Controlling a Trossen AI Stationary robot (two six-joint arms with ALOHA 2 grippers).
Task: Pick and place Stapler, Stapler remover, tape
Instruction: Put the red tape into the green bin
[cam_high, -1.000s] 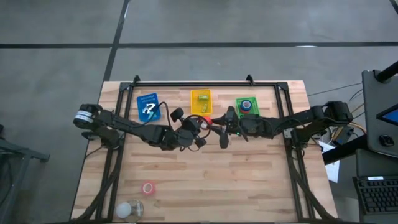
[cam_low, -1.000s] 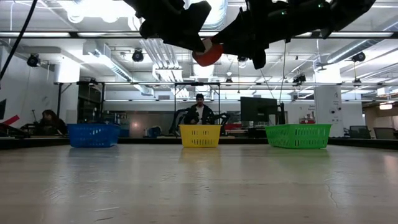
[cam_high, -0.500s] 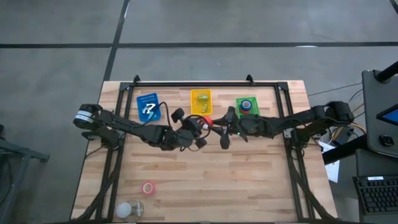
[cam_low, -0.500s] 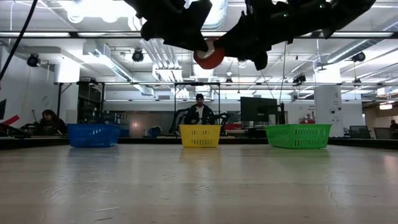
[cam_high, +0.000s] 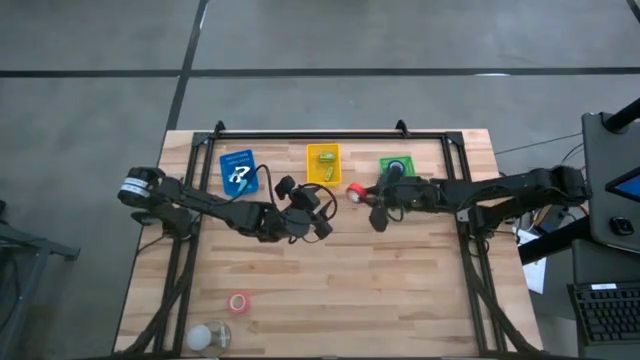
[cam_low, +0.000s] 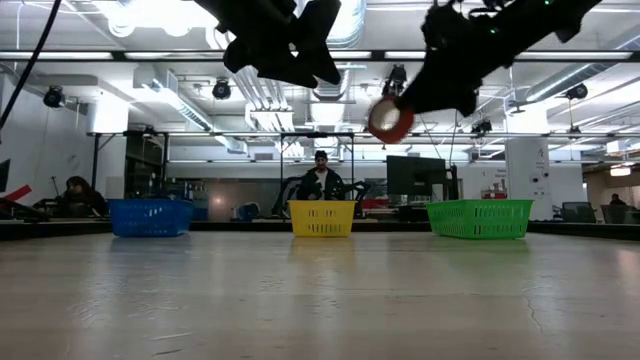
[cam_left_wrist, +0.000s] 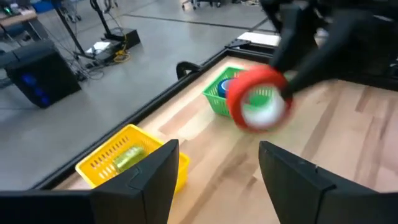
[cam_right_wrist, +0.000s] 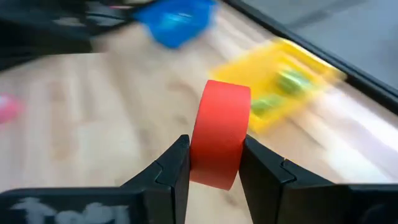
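Observation:
A red tape roll (cam_high: 355, 191) hangs above the table's middle, between the yellow basket (cam_high: 323, 160) and the green basket (cam_high: 386, 164), with my right gripper (cam_high: 364, 194) shut on it. My left gripper (cam_high: 322, 207) stands open just to the left of the roll (cam_left_wrist: 258, 99), apart from it, with nothing between its fingers. A green thing (cam_left_wrist: 129, 157) lies in the yellow basket, and a white-and-dark thing lies in the blue basket (cam_high: 239, 170). Which of them is the stapler or the stapler remover I cannot tell. My right gripper pinches the red roll between its two fingers, one on each flat side (cam_right_wrist: 200, 163), so the roll's rim (cam_right_wrist: 221, 124) faces the wrist camera. The fingers reach in from the table's right, slanting down a little. The roll stands on edge, lifted clear (cam_low: 390, 120) of the table.
The three baskets stand in a row along the far edge. A pink tape roll (cam_high: 238, 302) and a pale roll (cam_high: 210, 336) lie near the front left corner. A dark frame (cam_high: 310, 133) borders the table. People sit in the room behind (cam_low: 321, 180).
My left gripper has opened and let go of the red roll, staying about where it was. My right gripper has carried the roll toward the table's right and a little down, nearer the green basket.

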